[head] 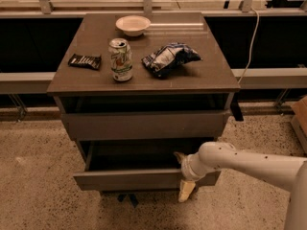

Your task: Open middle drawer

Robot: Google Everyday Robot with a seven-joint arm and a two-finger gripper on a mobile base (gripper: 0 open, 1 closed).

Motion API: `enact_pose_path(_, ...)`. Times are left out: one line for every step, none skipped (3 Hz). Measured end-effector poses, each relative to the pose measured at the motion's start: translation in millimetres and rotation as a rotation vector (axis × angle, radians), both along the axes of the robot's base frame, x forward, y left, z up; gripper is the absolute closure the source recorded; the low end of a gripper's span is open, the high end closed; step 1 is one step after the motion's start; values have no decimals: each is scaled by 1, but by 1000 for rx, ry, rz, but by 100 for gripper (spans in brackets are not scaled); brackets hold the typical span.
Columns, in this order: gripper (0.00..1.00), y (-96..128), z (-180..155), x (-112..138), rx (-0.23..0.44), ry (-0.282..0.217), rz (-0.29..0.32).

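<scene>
Camera view shows our gripper (182, 176) straddling the middle drawer (144, 178) front's top edge, fingers narrowly hooked, drawer partly out beneath the cabinet top; we advise pulling straight outward, level, maintaining hook.

bowl (133, 24), can (120, 60), chip bag (169, 59), candy bar (85, 61)

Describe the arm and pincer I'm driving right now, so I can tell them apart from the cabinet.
The arm is a smooth, rounded white tube dotted with small dark specks, ending in a ribbed white wrist collar. The pincer, at the right end of the pulled-out grey-brown middle drawer front, has pale cream fingers. No cables or sleeves show.
</scene>
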State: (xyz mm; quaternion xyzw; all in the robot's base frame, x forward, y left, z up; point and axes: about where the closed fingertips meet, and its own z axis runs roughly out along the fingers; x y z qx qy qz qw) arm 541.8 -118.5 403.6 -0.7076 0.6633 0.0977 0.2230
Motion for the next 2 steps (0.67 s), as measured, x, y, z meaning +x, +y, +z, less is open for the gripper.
enact_pose_path(3, -16, -3, -10, -25, 25, -36)
enact_pose_path(26, -26, -9, -17, -34, 50, -64)
